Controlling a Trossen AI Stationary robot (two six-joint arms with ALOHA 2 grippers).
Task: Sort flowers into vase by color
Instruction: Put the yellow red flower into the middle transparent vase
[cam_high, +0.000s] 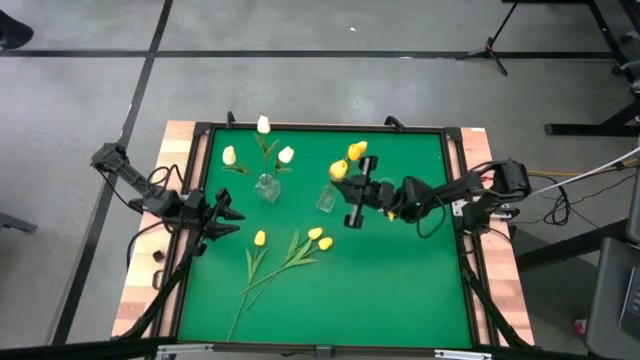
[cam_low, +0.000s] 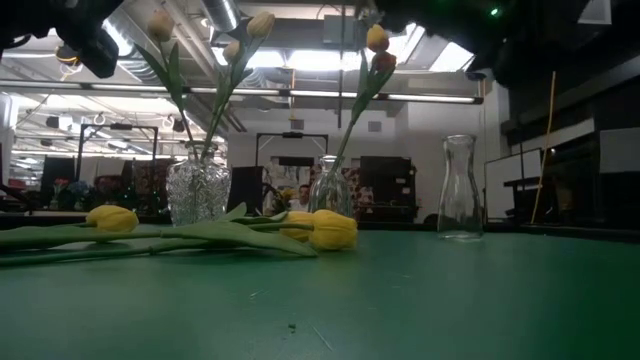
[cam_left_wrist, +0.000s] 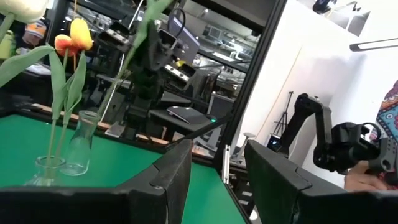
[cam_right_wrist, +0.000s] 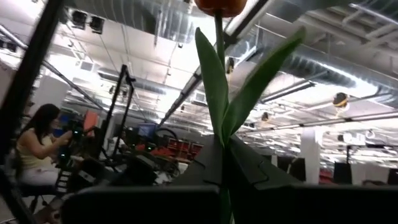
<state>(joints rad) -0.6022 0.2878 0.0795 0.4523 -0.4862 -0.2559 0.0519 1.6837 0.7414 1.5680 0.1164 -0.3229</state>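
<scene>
The right gripper (cam_high: 352, 205), fingers closed on an orange tulip's (cam_right_wrist: 219, 5) stem, holds it upright beside the narrow-necked vase (cam_high: 327, 198); next, threading that stem in. Left gripper (cam_high: 228, 215) waits, fingers apart.

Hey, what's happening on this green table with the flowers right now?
The robot is sorting tulips into vases. The right tool is shut on an orange tulip's stem near the middle vase. White tulips already stand in the left vase. Yellow tulips lie on the table. The left tool waits open.
</scene>
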